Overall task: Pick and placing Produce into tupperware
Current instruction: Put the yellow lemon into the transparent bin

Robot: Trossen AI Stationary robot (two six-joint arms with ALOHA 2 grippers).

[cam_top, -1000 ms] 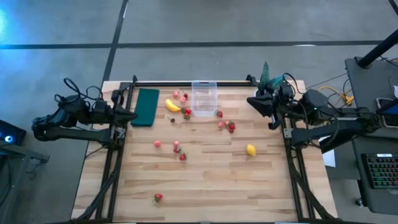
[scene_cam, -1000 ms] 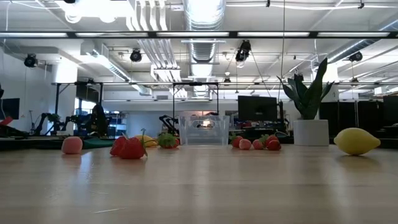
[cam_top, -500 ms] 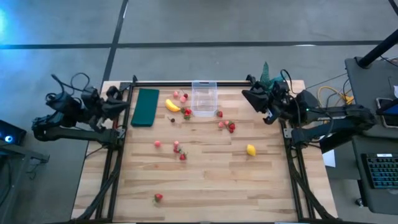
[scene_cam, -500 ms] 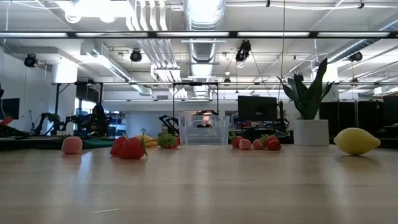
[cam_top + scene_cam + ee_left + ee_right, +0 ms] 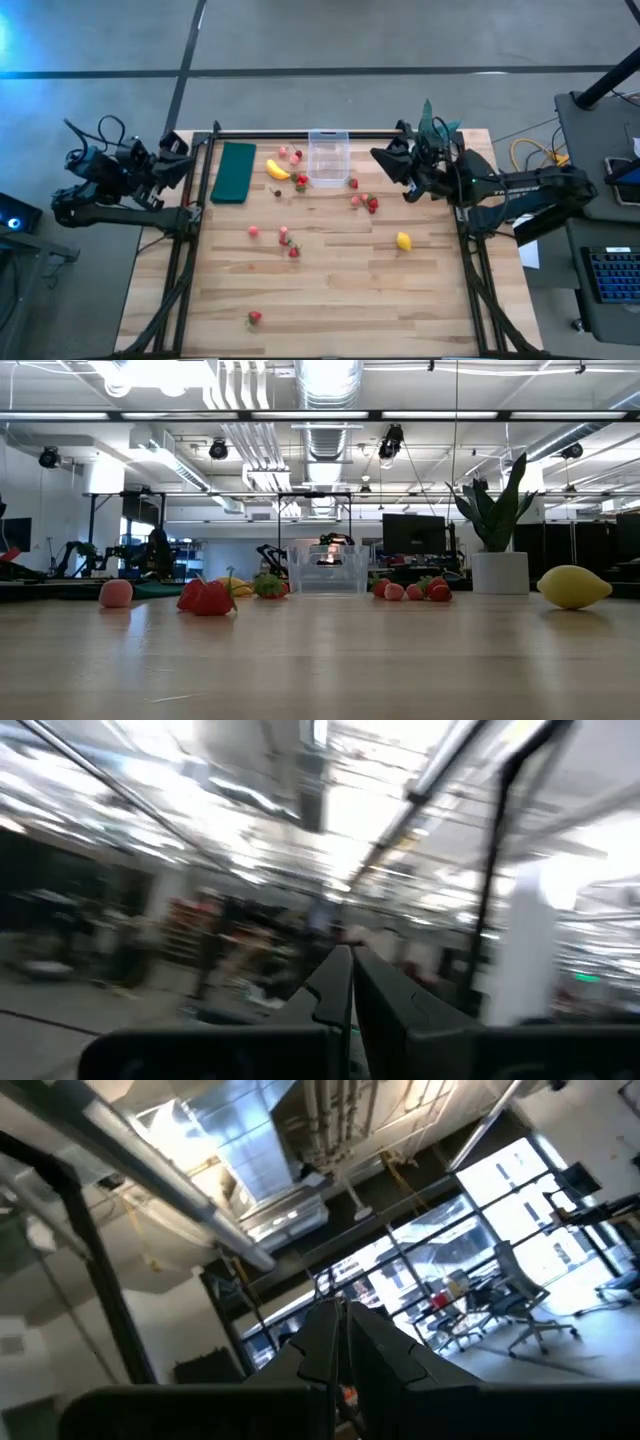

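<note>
The clear tupperware stands open near the table's far edge; in the low view the tupperware shows no fruit inside. The yellow banana lies to its left, the lemon to the right of the table's middle. Several red and pink strawberries are scattered over the wood, one near the near edge. My left gripper is shut at the table's left edge, raised. My right gripper is shut, hovering right of the tupperware. Both wrist views look up at the ceiling past shut fingers.
A dark green pad lies flat at the far left, beside the banana. A potted plant in a white pot stands at the far right corner, behind my right arm. Bare wood fills the near half.
My right gripper has moved from the table's right edge toward the tupperware, out over the table. My left gripper has drawn back toward the table's left edge and tipped upward. No fruit has moved.
</note>
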